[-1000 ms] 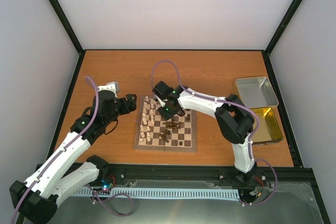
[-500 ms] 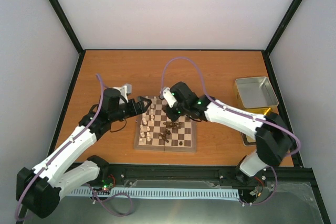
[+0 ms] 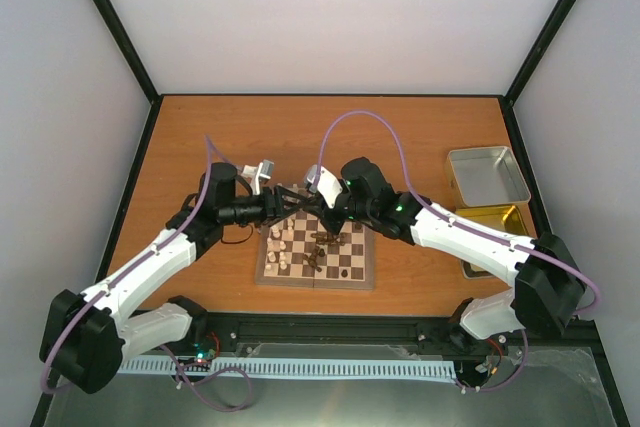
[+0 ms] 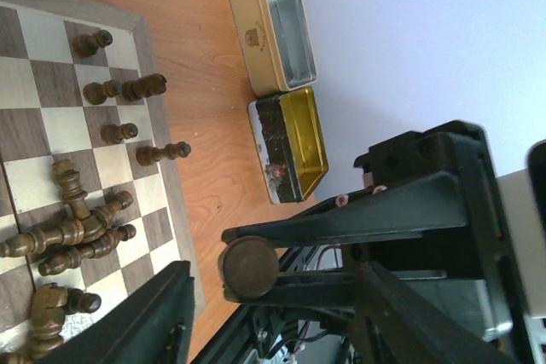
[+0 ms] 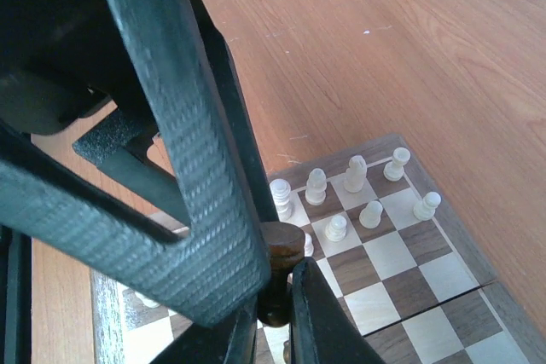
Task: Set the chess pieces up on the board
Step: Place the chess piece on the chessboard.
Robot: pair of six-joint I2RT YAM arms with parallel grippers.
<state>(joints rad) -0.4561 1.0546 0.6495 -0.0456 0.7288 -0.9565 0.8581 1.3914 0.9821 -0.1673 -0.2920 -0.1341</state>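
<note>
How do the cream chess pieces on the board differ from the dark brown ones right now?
The cream chess pieces stand upright in tidy rows at one side of the board; several dark brown chess pieces lie toppled in a heap near the middle. The cream ones in view rest on squares, while one dark piece is pinched in the right gripper. Both sets are small wooden chessmen.

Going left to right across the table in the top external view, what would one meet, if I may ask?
cream-white chessmen → dark chess pieces → silver tray
</note>
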